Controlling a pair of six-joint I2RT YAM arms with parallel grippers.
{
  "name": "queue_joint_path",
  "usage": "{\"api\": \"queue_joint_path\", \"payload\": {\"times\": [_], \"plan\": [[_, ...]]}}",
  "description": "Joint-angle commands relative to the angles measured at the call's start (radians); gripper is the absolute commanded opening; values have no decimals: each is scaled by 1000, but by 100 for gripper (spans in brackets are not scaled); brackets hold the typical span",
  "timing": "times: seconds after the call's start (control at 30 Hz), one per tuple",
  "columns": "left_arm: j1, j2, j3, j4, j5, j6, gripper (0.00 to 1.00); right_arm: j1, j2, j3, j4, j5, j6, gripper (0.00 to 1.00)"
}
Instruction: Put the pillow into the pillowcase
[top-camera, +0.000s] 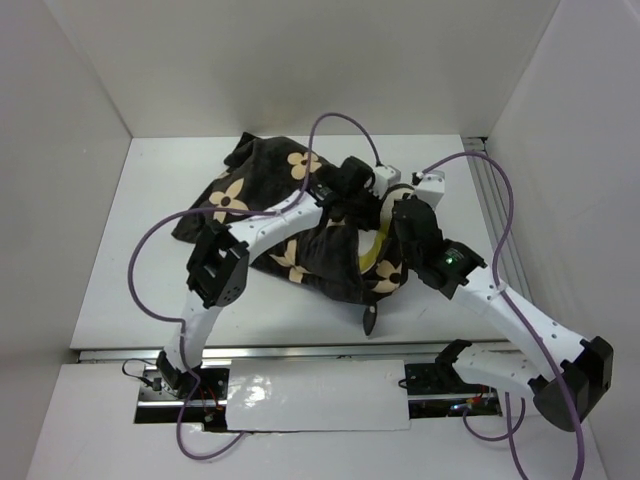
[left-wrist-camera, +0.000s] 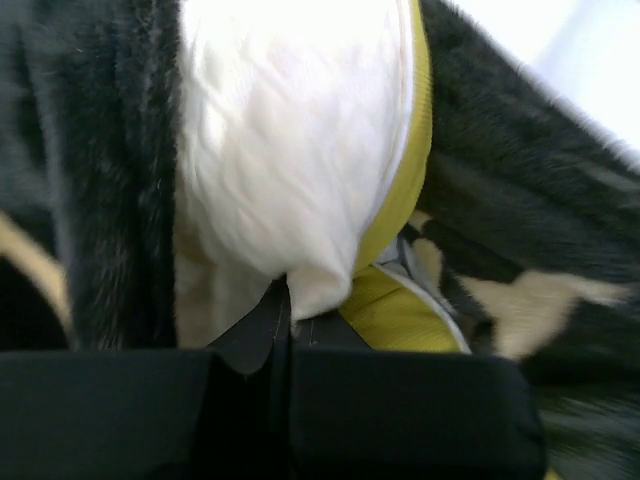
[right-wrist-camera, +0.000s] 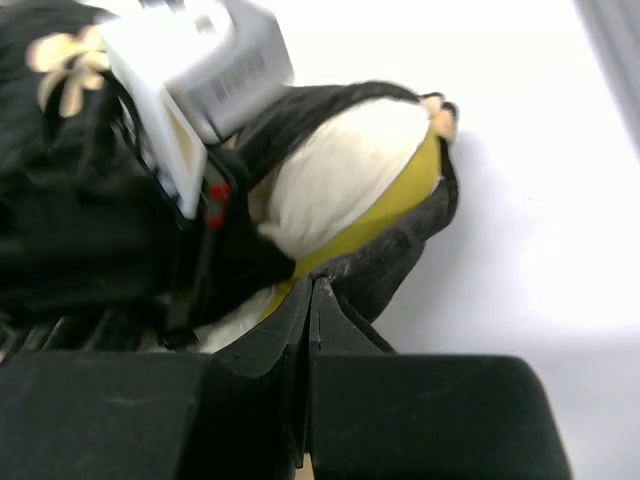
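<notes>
Right up close, two arms, the left arm (top-camera: 215, 265) and the right arm (top-camera: 520, 320), reach from the bottom of the overhead frame across the white table (top-camera: 130, 200) and meet at centre right. Biggest thing on it is the pillowcase (top-camera: 250, 180), dark plush with tan flowers, bunched in the middle. Its long axis looks to run from upper left down to lower right, with the mouth facing the right of the frame.

And the pillow (right-wrist-camera: 340, 185) is mostly inside, I'd say! Only one rounded cream end with its yellow edge bulges from the mouth, pointing right. Its long axis seems to follow the case, though the cloth hides most of it. Left to do, by my reckoning: tuck that last end in and draw the dark rim over it.

Now the pincers. Left gripper (left-wrist-camera: 290, 300) is pinched on a white fold of pillow. Right gripper (right-wrist-camera: 312, 290) has its jaws pressed together at the dark rim, and whether any cloth is caught I cannot tell
</notes>
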Motion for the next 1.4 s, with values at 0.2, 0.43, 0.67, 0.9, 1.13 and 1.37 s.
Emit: {"api": "queue_joint_path", "payload": {"times": [0.2, 0.43, 0.67, 0.9, 1.13, 1.37], "plan": [[-35, 85, -307, -53, -64, 15, 0, -133, -23, 51, 399, 247, -143, 0], [42, -16, -524, -22, -235, -14, 0, -227, -21, 70, 494, 208, -202, 0], [-5, 76, -328, -97, -103, 36, 0, -163, 11, 64, 696, -845, -419, 0], [27, 171, -259, -168, -139, -23, 0, 23, 88, 105, 668, -1260, -598, 0], [136, 150, -308, -169, -148, -65, 0, 227, 182, 185, 382, -1229, -644, 0], [156, 19, -401, -148, -214, -65, 0, 88, 29, -2, 462, -619, -243, 0]]}}
